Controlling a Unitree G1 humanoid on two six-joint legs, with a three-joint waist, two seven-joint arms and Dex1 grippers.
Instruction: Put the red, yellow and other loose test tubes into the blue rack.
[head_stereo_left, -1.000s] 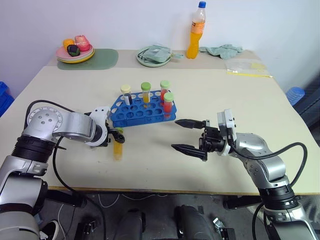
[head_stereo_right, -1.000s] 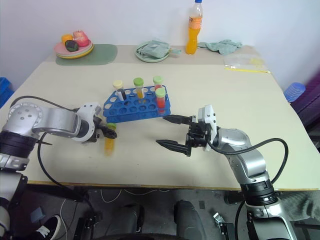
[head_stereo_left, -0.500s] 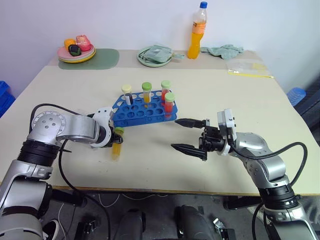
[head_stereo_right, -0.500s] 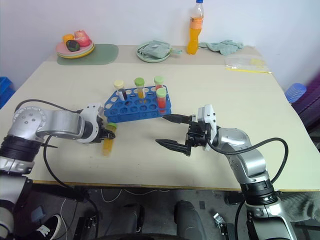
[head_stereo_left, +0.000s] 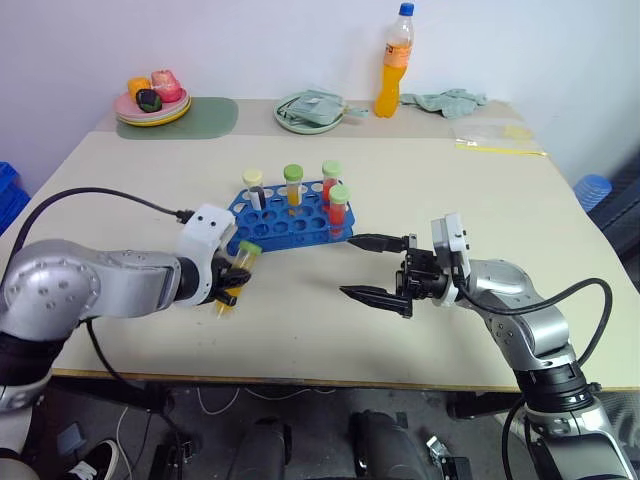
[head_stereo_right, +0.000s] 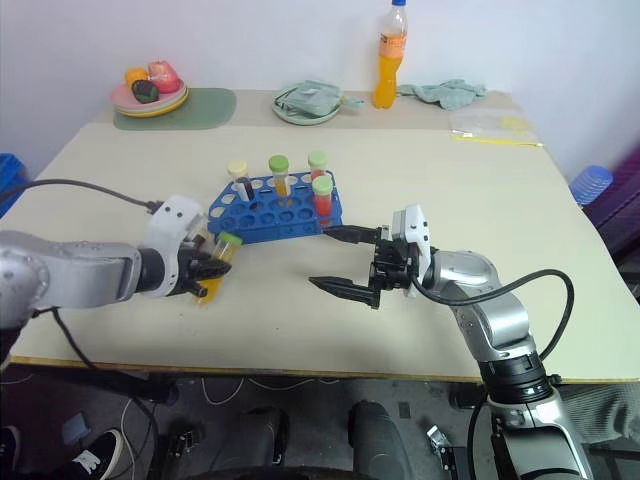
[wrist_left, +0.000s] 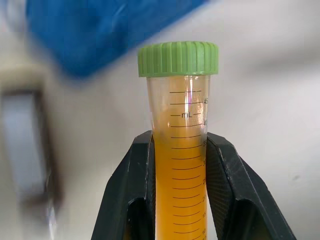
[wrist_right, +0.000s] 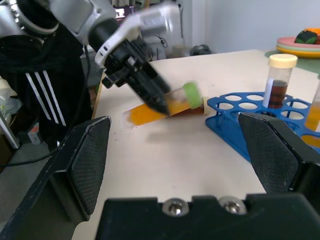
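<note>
My left gripper is shut on a yellow-orange test tube with a green cap. It holds the tube tilted just above the table, cap toward the blue rack, close to the rack's near left corner. The black fingers clamp the tube's body below the cap. Several capped tubes stand upright in the rack: a cream-capped dark one, a yellow one and two red ones. My right gripper hangs open just right of the rack's front, pointing left, with nothing between its fingers.
Along the far edge of the table are a tall orange drink bottle, a pale green plate holding a cloth, a plate of toy food on a green mat, a crumpled cloth and a plastic bag.
My left gripper has shut on the yellow tube lying on the table and lifted it, tilting its cap up toward the rack. The right arm has stayed still.
</note>
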